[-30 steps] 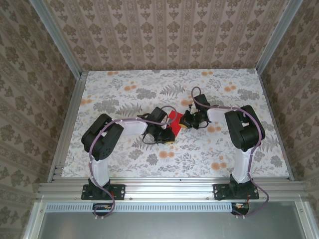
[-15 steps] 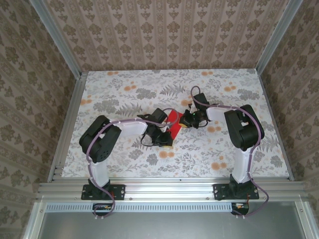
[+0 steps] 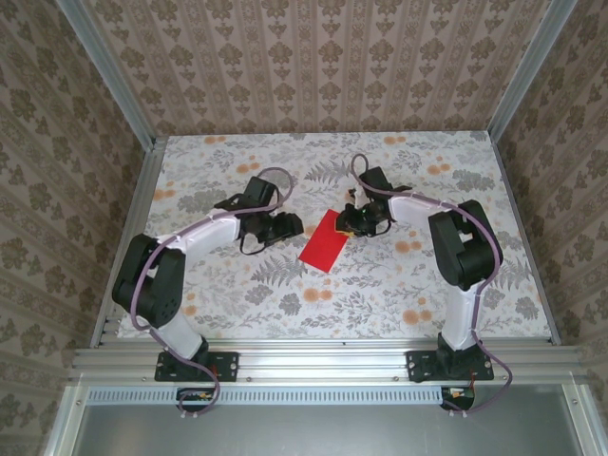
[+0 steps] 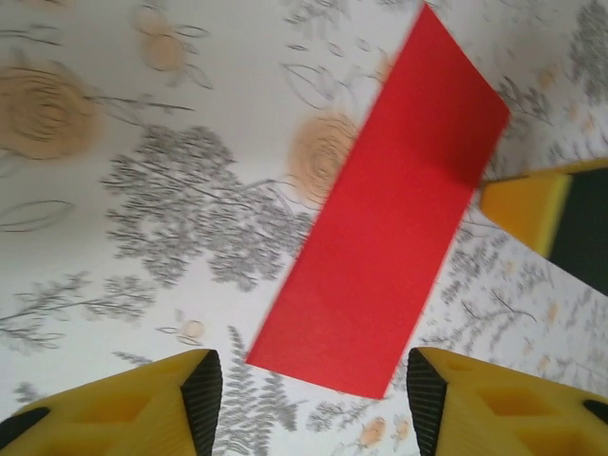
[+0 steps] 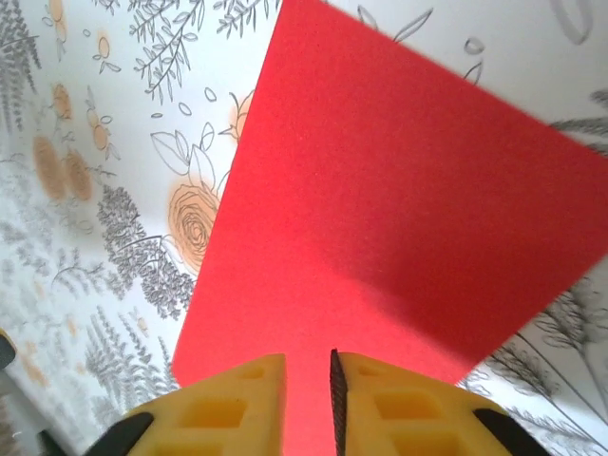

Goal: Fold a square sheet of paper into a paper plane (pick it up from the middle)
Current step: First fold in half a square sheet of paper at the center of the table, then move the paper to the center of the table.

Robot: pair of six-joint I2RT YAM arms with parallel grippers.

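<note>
Diagonally laid red paper (image 3: 323, 241), folded oblong, long axis near-left to far-right

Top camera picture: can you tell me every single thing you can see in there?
red paper: one, bright red, folded to a long rectangle, flat in the middle of the table
table: one, white with grey leaves and orange flowers, under everything
walls: three, beige patterned wallpaper, around the table
metal frame: one, silver, along the table's edges
left gripper: one, black with yellow fingers, open, just left of the paper
right gripper: one, black with yellow fingers, jaws a narrow gap apart, at the paper's far right corner
arms: two, white and black, left arm and right arm, bolted at the near edge
</note>
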